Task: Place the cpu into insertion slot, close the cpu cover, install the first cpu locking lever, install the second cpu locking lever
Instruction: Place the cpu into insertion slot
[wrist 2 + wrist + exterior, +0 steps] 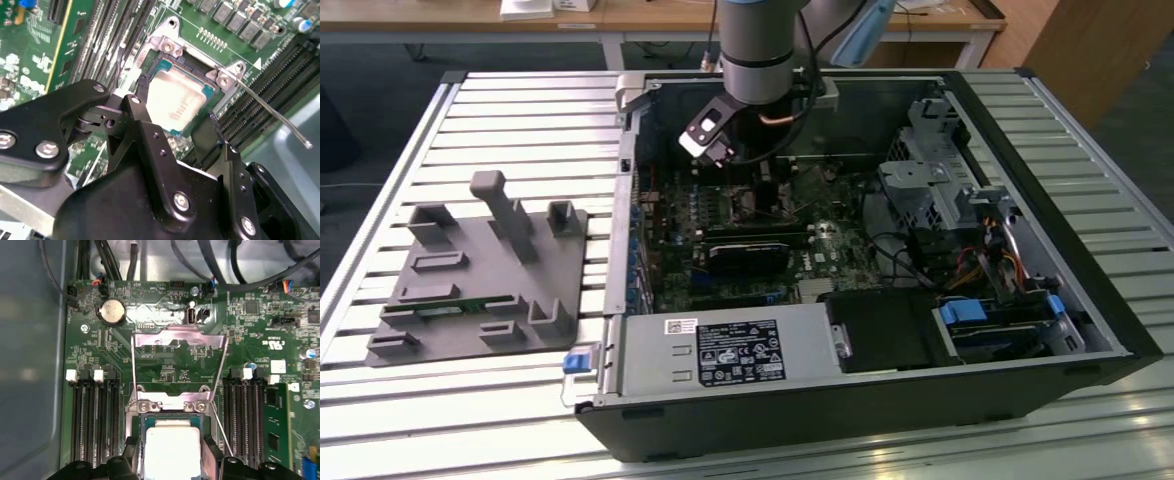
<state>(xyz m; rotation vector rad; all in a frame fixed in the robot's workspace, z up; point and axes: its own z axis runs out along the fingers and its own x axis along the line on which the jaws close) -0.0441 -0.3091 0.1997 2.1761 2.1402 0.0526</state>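
Observation:
The cpu [175, 100] is a pale silver square lying level in the insertion slot [165, 64] on the green board; it also appears in the first wrist view [172, 445]. My gripper [177, 102] straddles it, one black finger [142, 87] clear of each of two opposite edges. The cpu cover [177, 337] is swung back off the slot, a thin silver frame. Two thin wire levers [133, 375] [220, 372] stand raised beside it, and one lever [270, 112] sticks out from the slot's corner. In the exterior view my gripper [744, 188] reaches down inside the open computer case.
Long black memory slots [92, 425] flank the slot, with a green module [277, 425] in one. A coin battery [112, 311] and cables lie beyond the cover. The case holds a black card [754, 255], power supply [720, 350] and drive cage [934, 185]. A grey fixture [480, 270] sits outside.

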